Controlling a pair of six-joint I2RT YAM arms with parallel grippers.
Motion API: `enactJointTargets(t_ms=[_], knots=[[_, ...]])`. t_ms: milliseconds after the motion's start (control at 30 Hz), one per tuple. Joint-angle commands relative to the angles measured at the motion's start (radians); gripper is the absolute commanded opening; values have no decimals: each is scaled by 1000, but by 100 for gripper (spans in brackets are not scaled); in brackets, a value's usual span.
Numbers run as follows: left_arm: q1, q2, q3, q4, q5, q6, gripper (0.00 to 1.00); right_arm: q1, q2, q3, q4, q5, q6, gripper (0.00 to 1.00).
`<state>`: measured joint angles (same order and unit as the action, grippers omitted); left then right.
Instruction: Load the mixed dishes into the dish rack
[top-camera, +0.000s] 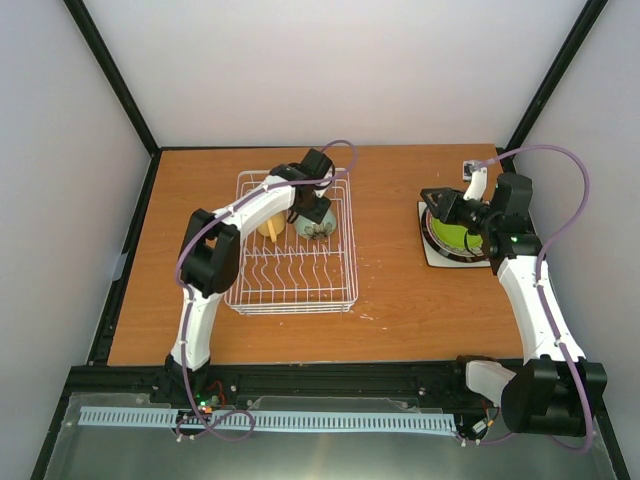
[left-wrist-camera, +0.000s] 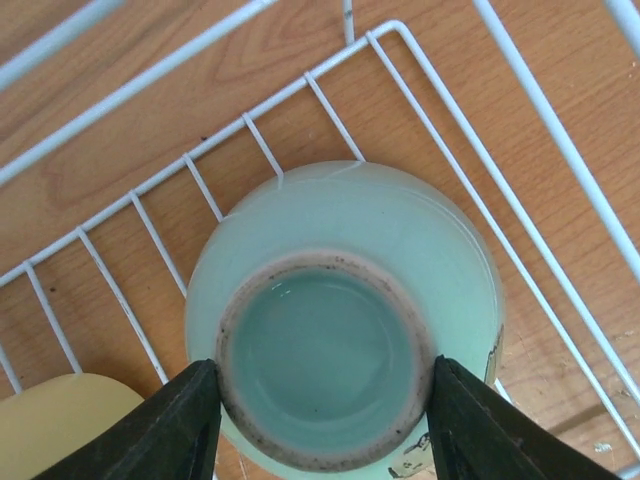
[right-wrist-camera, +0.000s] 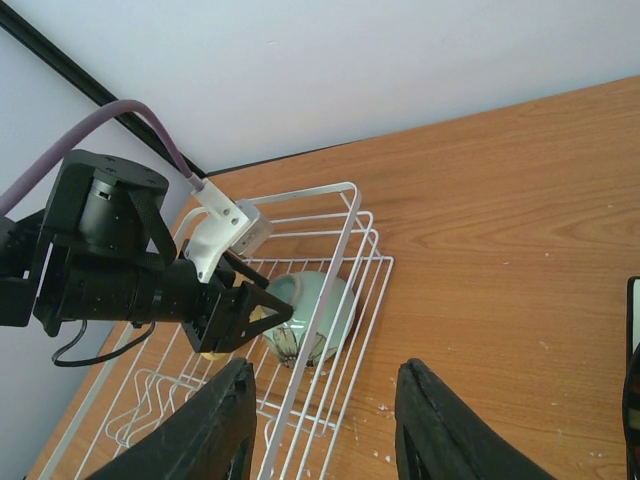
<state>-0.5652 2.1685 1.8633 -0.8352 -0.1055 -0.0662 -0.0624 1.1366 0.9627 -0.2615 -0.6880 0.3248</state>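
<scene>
The pale mint bowl (left-wrist-camera: 340, 300) lies upside down in the far right corner of the dish rack (left-wrist-camera: 262, 147). My left gripper (left-wrist-camera: 322, 370) is shut on the bowl's foot ring, one finger on each side. From the top view the left gripper (top-camera: 315, 205) reaches down onto the bowl (top-camera: 318, 228), with the yellow cup (top-camera: 270, 228) just left of it in the rack (top-camera: 290, 290). At the right, a small lime-green plate (top-camera: 452, 237) sits on a dark-rimmed plate (top-camera: 470, 255) and a square white plate (top-camera: 435, 258). My right gripper (top-camera: 445, 207) hovers open over that stack, holding nothing.
The right wrist view looks across the table at the rack (right-wrist-camera: 324, 280), the bowl (right-wrist-camera: 315, 315) and the left arm (right-wrist-camera: 110, 260); the right gripper (right-wrist-camera: 325, 375) is high above bare wood. Black frame posts and white walls enclose the table.
</scene>
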Motion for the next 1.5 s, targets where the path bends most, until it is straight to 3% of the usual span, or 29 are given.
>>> enactJointTargets(t_ms=[0,233,267,300,333,500,700,800,900,1067,1467], knots=[[-10,20,52,19,-49,22,24,-5,-6,24,-7,8,-11,40],[-10,-9,50,16,-76,15,63,-5,0,29,-10,6,-9,45],[-10,-14,49,16,-75,13,84,-5,-1,28,-9,5,-7,46],[-10,-20,47,17,-74,11,98,-5,-3,30,-11,7,-7,48],[-10,-26,47,16,-74,6,100,-5,-5,29,-12,12,-6,49],[-17,-116,27,41,-78,-12,100,-5,-25,31,-38,74,-5,51],[-28,-348,-26,183,-18,-21,100,-41,-36,61,-205,387,28,50],[-28,-480,-115,306,46,-2,100,-123,-17,45,-293,447,44,50],[-28,-557,-174,374,102,18,100,-200,-11,-28,-304,455,74,49],[-28,-579,-200,352,129,62,100,-343,23,-110,-285,386,102,46],[-26,-645,-271,362,109,66,100,-370,190,-81,-240,348,113,44]])
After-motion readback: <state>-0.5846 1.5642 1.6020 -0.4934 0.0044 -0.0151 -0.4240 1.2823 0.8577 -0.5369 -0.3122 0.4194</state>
